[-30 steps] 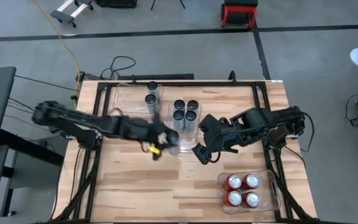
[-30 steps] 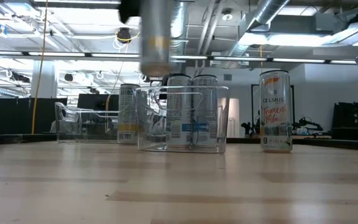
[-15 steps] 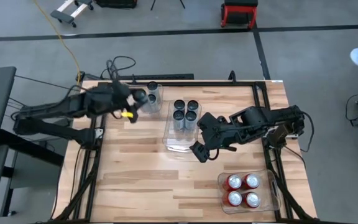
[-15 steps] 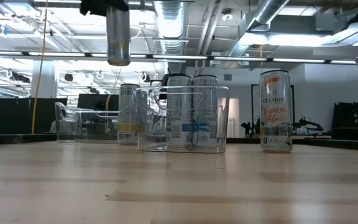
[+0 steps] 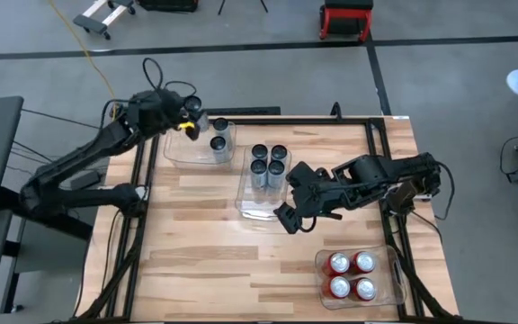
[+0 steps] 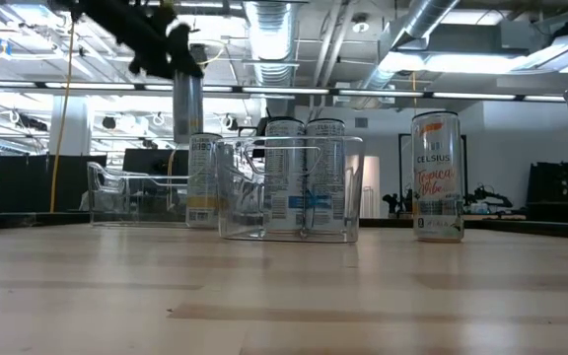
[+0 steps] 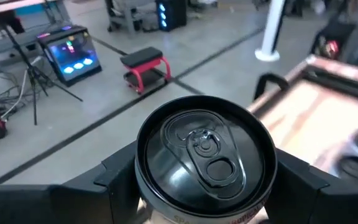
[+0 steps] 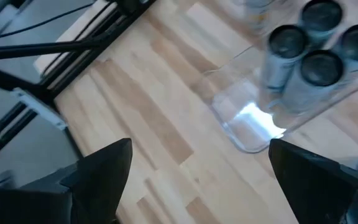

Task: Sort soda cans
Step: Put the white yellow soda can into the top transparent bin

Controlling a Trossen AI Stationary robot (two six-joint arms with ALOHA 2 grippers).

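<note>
Soda cans are sitting sorted in clear rectangular plastic bins [image 5: 261,209] on the wooden table [image 5: 196,261]. Left gripper [image 5: 190,120] is clamping a silver-grey can [image 7: 205,154] above the far-left bin; right gripper [image 5: 288,216] is hanging wide open beside the middle bin.

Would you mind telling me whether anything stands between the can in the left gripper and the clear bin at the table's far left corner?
Nothing visible does. The left gripper holds the can above the far-left bin. That bin's two cans stand at its right end, and the part below the held can looks free.
</note>
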